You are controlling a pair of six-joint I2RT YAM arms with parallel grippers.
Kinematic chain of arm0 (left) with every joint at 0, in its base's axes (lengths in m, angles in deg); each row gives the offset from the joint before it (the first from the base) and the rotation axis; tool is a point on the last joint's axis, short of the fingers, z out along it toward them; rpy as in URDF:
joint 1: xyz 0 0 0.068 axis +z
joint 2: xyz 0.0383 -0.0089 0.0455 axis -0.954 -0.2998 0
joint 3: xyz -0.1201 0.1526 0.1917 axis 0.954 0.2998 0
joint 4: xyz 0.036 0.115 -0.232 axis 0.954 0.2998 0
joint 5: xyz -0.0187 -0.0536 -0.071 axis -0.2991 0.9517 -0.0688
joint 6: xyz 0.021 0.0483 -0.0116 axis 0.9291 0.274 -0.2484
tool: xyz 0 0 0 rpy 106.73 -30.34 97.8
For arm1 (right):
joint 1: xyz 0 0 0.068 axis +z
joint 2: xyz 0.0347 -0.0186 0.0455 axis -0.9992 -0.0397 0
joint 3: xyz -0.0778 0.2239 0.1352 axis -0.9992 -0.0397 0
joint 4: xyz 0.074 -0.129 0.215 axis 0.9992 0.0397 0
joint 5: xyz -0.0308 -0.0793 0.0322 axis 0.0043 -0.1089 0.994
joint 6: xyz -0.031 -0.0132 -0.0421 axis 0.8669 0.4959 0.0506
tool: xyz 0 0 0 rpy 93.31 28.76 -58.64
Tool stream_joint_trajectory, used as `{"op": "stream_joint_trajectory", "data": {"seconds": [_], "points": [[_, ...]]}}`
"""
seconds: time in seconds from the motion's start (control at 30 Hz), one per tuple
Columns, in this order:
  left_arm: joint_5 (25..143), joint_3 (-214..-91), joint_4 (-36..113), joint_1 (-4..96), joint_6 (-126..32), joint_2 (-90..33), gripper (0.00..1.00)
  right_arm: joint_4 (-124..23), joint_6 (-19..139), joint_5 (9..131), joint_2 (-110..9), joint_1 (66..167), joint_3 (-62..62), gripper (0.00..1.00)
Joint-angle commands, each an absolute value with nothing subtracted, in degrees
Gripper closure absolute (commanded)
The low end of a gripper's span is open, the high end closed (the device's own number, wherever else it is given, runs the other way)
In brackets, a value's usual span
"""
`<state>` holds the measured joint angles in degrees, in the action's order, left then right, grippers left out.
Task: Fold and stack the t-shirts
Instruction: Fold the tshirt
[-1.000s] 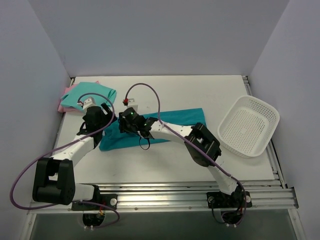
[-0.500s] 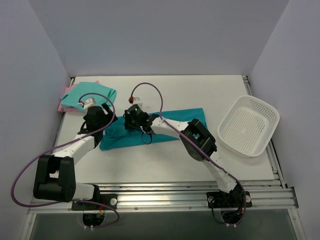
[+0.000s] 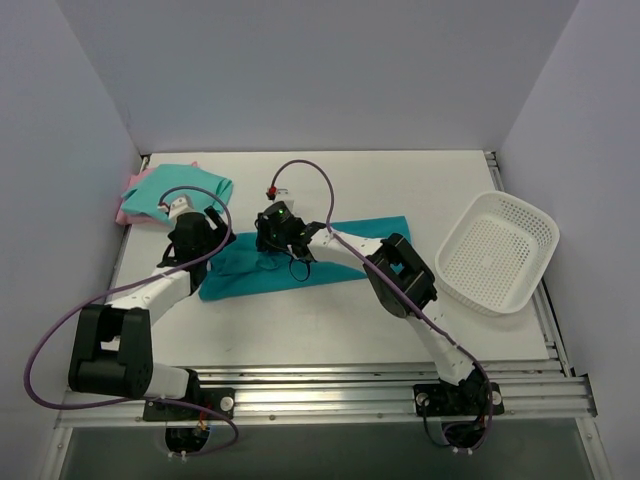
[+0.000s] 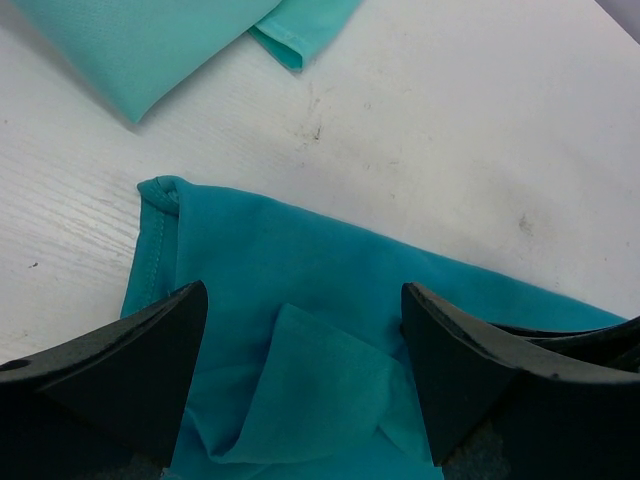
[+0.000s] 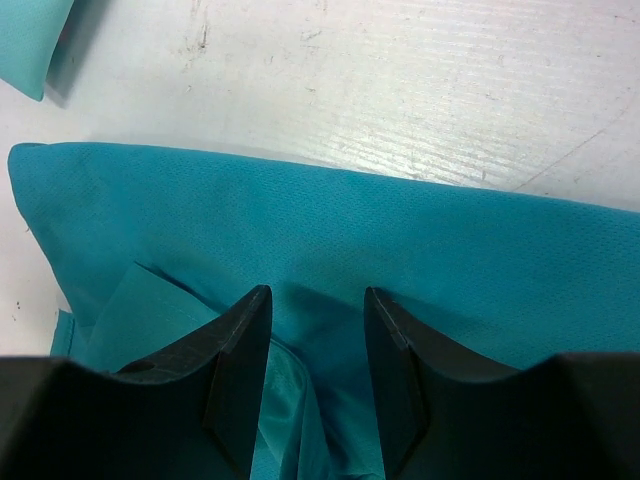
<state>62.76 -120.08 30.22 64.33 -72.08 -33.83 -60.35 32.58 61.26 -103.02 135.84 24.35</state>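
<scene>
The deep teal t-shirt [image 3: 350,245] lies folded into a long strip across the middle of the table. My left gripper [image 3: 207,238] is wide open over its left end, with a loose folded flap [image 4: 310,380] between the fingers. My right gripper [image 3: 272,228] is open just right of it, low over the same shirt [image 5: 400,230], with a raised fold between its fingertips. The mint green t-shirt [image 3: 185,187] lies folded at the back left on top of the pale pink t-shirt [image 3: 124,212]. The mint shirt also shows in the left wrist view [image 4: 150,40].
A white perforated basket [image 3: 497,250] stands at the right edge of the table, partly over the side rail. Purple cables loop off both arms above the shirt. Grey walls close in the back and the sides.
My right gripper has shifted a little toward the back and right along the teal shirt's left part. The left arm has barely moved.
</scene>
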Motion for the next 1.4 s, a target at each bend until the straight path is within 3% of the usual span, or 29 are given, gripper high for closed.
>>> {"op": "stream_joint_trajectory", "data": {"seconds": [0.0,1.37], "points": [[62.84,-120.66,27.18,64.12,-71.19,-34.40,0.13,-61.18,33.09,61.75,-101.04,135.98,24.76,0.62],[63.54,-119.87,26.74,64.12,-71.54,-33.96,0.13,-61.36,31.33,59.99,-93.57,140.02,15.36,0.65]]}}
